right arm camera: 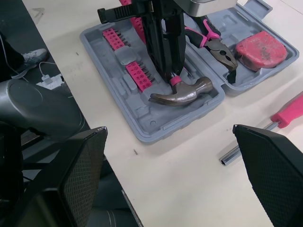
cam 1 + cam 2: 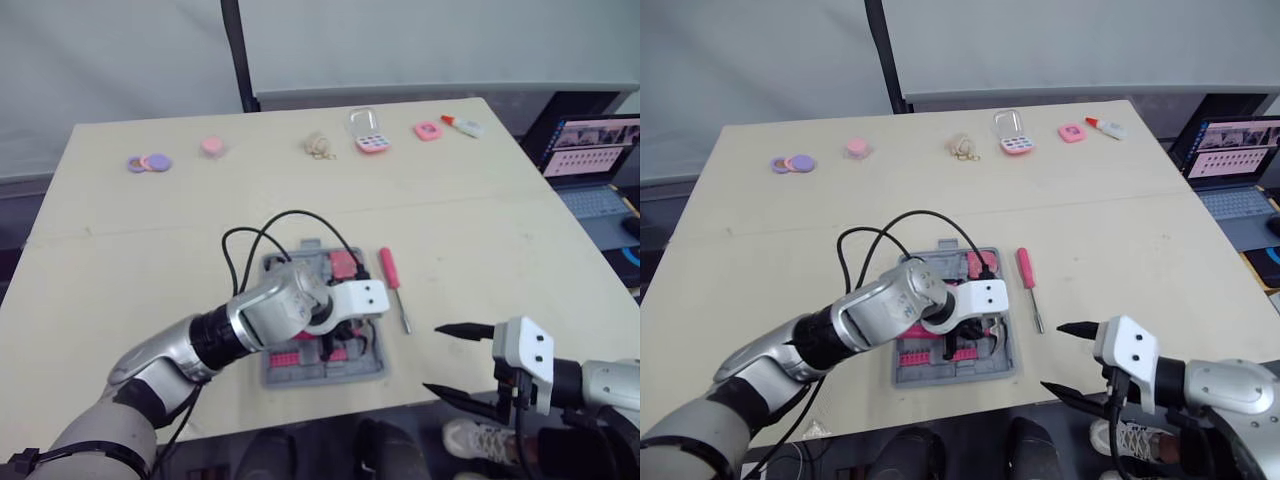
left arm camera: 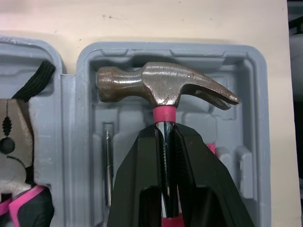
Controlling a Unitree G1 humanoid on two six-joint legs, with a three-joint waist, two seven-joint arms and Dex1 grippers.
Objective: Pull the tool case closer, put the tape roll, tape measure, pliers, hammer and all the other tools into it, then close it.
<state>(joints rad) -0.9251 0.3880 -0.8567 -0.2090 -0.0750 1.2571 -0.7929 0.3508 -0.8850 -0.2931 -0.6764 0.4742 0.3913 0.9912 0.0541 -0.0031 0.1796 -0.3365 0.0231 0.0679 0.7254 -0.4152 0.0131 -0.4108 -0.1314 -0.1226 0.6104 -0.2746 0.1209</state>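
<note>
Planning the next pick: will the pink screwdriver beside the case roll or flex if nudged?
The screwdriver looks rigid, metal shaft and moulded handle, so flex is unlikely. It lies flat on the table and looks round in section, so a sideways push may roll it. Slim, so probably light.

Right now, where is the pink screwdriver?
In the left eye view, the screwdriver lies on the table, just right of the open tool case.
</note>
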